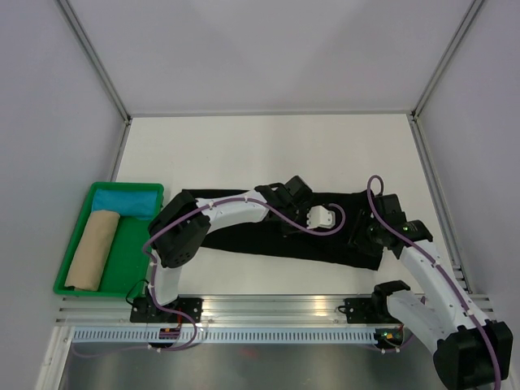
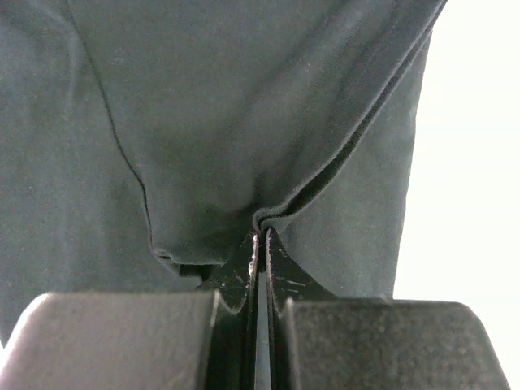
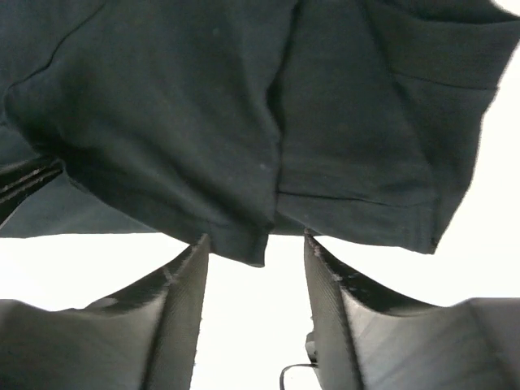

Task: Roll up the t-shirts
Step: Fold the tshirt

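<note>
The table (image 1: 268,154) is white, with white walls around it. The black t-shirt (image 1: 260,241) lies on the near part of the table, in the middle. It is folded into a long strip that goes from left to right.

The left gripper (image 2: 262,240) is closed tight on a little fold of the black t-shirt. The right gripper (image 3: 256,240) is open and holds nothing. The edge of the shirt hangs just in front of its two fingers.

Some things could go wrong. The left gripper only has a small pinch of thin cloth, so I think a hard pull could make it slip out. Only one side is held, so that side could move alone and the strip could go crooked or bunch up. The right gripper could close on just one layer, or miss the edge. Then the roll would come out loose.

A green tray (image 1: 127,248) sits at the left side of the table. In it are a rolled tan cloth (image 1: 91,250) and, at the far end, a blue cloth (image 1: 126,201). The two touch.
</note>
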`<action>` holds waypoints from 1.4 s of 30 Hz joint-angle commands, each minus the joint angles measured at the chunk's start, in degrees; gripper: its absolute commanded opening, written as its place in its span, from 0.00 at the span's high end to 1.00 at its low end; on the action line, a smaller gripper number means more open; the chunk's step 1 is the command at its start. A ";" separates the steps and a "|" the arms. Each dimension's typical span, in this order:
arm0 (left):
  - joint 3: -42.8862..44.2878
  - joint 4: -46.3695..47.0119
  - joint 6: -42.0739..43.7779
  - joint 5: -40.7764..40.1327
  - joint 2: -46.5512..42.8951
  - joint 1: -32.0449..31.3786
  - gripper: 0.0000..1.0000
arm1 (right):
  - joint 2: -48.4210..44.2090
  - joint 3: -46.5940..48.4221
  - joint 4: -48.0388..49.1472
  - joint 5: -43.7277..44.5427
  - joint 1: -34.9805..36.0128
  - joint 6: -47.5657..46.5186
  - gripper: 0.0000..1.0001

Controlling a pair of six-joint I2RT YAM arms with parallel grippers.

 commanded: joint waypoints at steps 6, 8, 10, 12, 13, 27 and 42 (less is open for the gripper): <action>-2.25 -0.30 8.02 2.69 -2.14 -0.17 0.97 | 3.49 8.13 6.18 10.65 -0.54 1.04 0.40; -2.51 -0.56 8.20 2.95 -1.97 -0.26 0.95 | 8.48 6.64 10.85 8.90 -3.42 0.42 0.47; -2.86 -0.91 8.64 3.30 -1.88 -0.43 0.93 | 11.66 6.20 16.73 8.71 -5.89 -0.11 0.53; -3.30 -1.26 9.60 3.65 -1.96 -0.52 0.86 | 15.87 6.54 20.69 10.89 -8.10 -0.89 0.58; -3.57 -1.79 9.95 3.65 -2.14 -0.78 0.79 | 17.11 7.07 21.94 11.26 -8.71 -1.42 0.58; 13.73 -6.72 -6.63 16.13 0.13 10.01 0.52 | 31.54 10.24 35.65 12.84 -10.83 -8.89 0.50; 19.37 -1.00 -15.18 -8.29 15.61 12.75 0.61 | 35.76 6.64 39.70 10.30 -13.11 -6.88 0.68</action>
